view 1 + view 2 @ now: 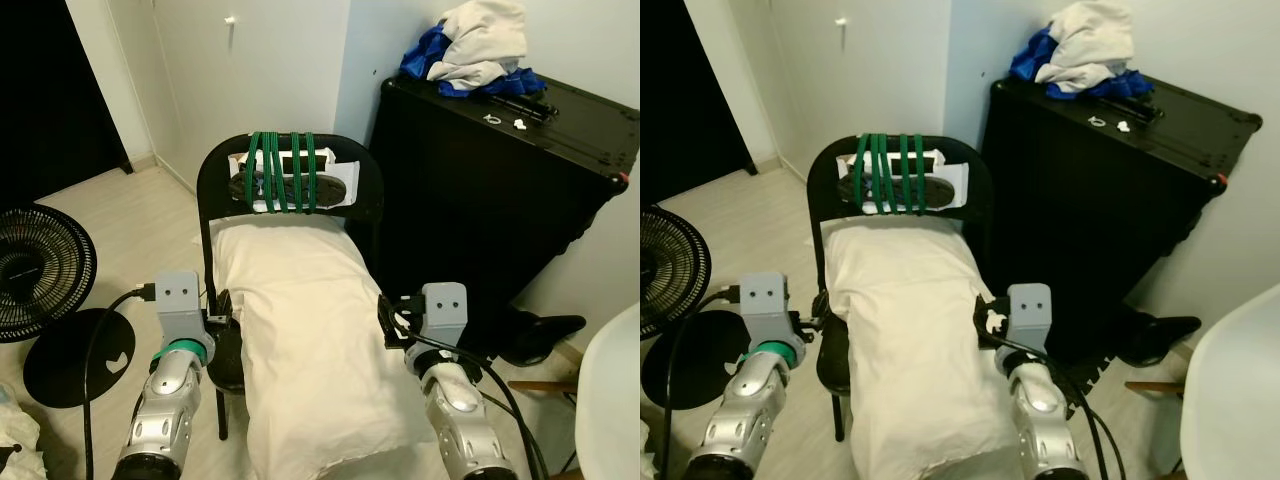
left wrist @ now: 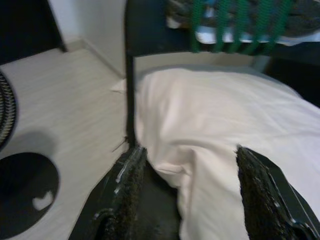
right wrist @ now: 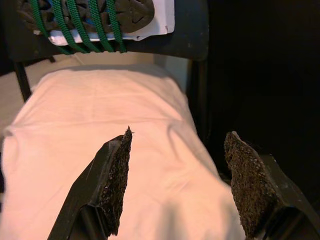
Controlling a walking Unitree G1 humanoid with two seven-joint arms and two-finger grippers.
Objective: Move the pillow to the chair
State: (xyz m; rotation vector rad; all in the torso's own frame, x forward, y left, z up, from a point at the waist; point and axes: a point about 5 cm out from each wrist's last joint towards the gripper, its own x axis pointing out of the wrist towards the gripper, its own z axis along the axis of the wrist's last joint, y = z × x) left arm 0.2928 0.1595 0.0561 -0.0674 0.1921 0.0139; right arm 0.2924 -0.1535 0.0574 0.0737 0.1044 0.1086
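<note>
The pillow [image 1: 305, 330] is lying lengthwise on the chair [image 1: 215, 180], hanging over the front edge. Both tools are sitting spread apart, left tool [image 2: 187, 190] and right tool [image 3: 177, 187] flanking its 2 sides.

Both eye views look forward and down from the head at the black chair [image 1: 290, 190] bearing the pillow [image 1: 300, 330]. Each wrist view looks close along its fingers, left from the pillow's left edge, right from its right; all share the pillow.
</note>
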